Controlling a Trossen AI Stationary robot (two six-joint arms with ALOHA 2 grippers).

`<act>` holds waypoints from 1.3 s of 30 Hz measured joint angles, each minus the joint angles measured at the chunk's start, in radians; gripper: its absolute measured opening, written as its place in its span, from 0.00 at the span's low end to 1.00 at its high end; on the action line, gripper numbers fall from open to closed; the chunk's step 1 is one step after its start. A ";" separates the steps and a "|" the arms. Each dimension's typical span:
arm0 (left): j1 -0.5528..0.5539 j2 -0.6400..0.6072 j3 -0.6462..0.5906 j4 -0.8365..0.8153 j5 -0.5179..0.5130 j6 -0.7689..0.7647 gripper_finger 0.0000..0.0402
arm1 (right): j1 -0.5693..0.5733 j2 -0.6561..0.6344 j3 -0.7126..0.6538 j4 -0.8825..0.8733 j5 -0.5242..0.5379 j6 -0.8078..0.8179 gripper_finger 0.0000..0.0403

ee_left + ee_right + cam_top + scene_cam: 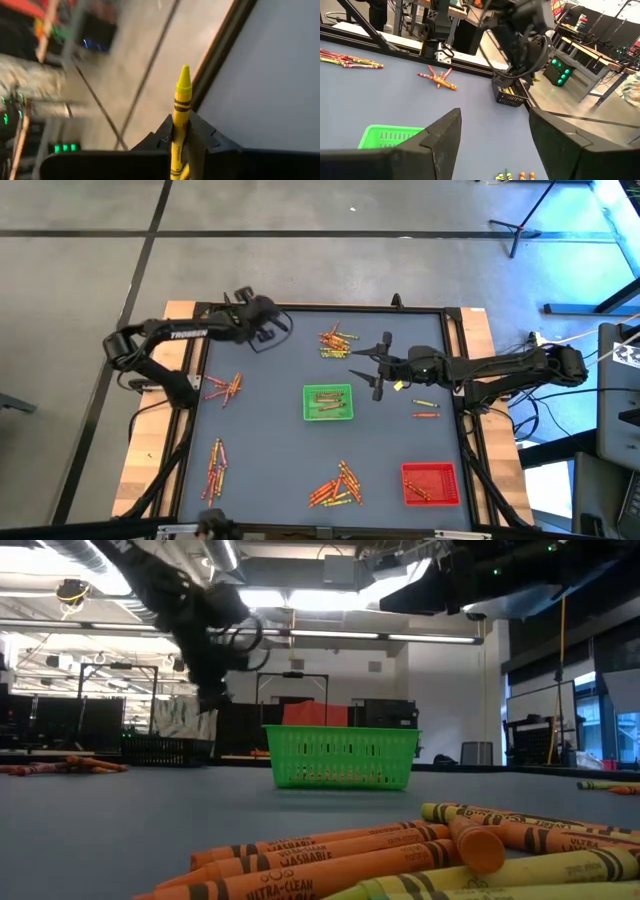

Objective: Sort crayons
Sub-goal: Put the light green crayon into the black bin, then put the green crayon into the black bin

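Observation:
My left gripper [266,323] hangs at the table's far left, just above a black basket [510,96] with yellow crayons in it. It is shut on a yellow crayon [181,97]. My right gripper [379,366] hovers open, with nothing between its fingers, right of the table's middle and next to the green tray [328,402]. Loose crayons lie flat in piles on the mat: at the far middle [338,341], at the left [225,387], at the near left [215,465] and at the near middle [337,485]. A few more crayons [425,409] lie right of the green tray. My left gripper pinches the yellow crayon's wrapped shaft [177,137] between its two fingers. The crayon lies along the fingers, its pointed tip [184,72] sticking out past them. It is lifted clear of the table; its back end is hidden by the gripper.
A red tray [430,483] with a few crayons stands at the near right corner. The green tray holds some crayons too. A raised black rim [360,308] frames the mat, and bare mat lies between the piles.

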 joint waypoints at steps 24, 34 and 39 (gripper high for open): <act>0.161 0.000 0.000 -0.286 0.134 -0.133 0.20 | 0.000 0.000 0.000 -0.006 -0.001 0.000 0.58; 0.070 -0.068 -0.002 -0.192 0.337 -0.224 0.30 | 0.001 0.000 0.000 -0.008 -0.001 0.001 0.58; -0.057 -0.114 -0.002 -0.036 0.542 -0.245 0.29 | 0.001 0.000 0.000 -0.044 0.000 0.036 0.58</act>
